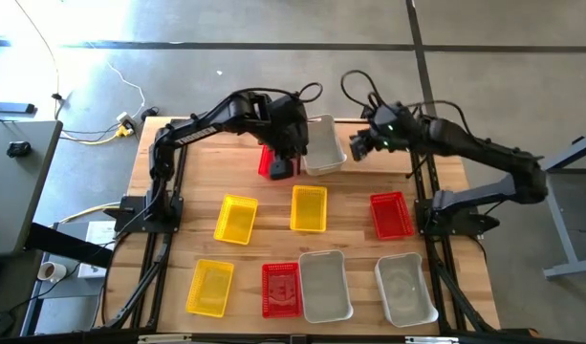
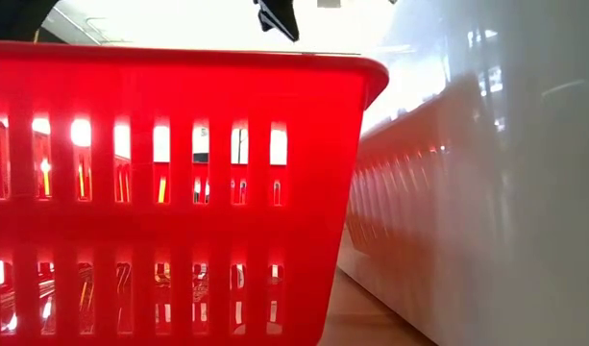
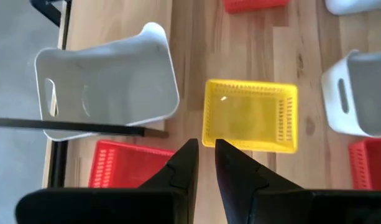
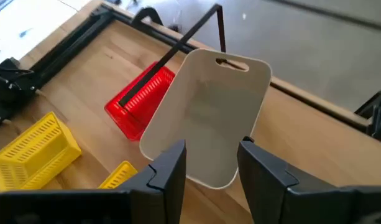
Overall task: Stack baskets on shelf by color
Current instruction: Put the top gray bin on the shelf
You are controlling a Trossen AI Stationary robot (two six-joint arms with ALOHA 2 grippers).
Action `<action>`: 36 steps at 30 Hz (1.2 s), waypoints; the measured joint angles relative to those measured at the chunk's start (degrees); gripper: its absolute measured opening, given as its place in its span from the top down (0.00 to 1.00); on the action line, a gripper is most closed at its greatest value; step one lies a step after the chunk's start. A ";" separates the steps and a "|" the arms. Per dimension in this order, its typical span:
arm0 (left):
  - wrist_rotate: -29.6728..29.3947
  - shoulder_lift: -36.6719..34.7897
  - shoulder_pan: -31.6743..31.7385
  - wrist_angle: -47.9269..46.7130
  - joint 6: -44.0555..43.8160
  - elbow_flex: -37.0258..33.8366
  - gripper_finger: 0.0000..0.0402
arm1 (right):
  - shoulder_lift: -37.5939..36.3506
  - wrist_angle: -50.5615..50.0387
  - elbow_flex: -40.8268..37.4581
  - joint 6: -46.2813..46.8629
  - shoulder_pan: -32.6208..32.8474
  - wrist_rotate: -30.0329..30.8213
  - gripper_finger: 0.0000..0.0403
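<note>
1. High view: my left gripper (image 1: 291, 151) is hovering at the back middle of the table (image 1: 445, 191), over the red basket (image 1: 276, 164) there.
2. Left wrist view: the left fingers (image 3: 185, 163) are sitting almost pressed together with a thin gap between them. They are pinching nothing.
3. That red basket is sitting just beside a white basket (image 1: 323, 145), which is standing flat on the table. A black shelf rod is crossing in front of both baskets.
4. My right gripper (image 4: 212, 145) is waiting just right of that white basket, fingers partly open.
5. Right wrist view: the white basket's near edge is lining up with the gap between the right fingers. They are not touching it.
6. Middle row on the table: two yellow baskets are lying at left (image 1: 237, 219) and centre (image 1: 309, 208), and a second red basket (image 1: 391, 214) at right. All three are lying apart.
7. Front row, left to right: a third yellow basket (image 1: 210, 287), a third red basket (image 1: 281, 290), then two more white baskets (image 1: 325, 285) (image 1: 405, 289). The red one and the white one next to it are sitting just beside each other.
8. Low view: the front red basket's slotted wall is filling most of the picture, with a white basket wall close on its right.
</note>
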 joint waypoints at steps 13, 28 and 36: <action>-1.32 -5.33 -0.04 -4.39 -1.37 0.00 0.88 | 16.23 -9.36 12.19 -0.01 -9.52 -8.85 0.68; -3.95 -24.19 -0.15 8.59 -5.98 -26.24 0.88 | 31.73 -9.74 13.03 -1.52 -13.39 -11.90 0.68; -4.05 -39.55 0.37 20.06 -12.81 -48.92 0.88 | 36.88 -8.67 13.03 -1.25 -13.92 -11.76 0.68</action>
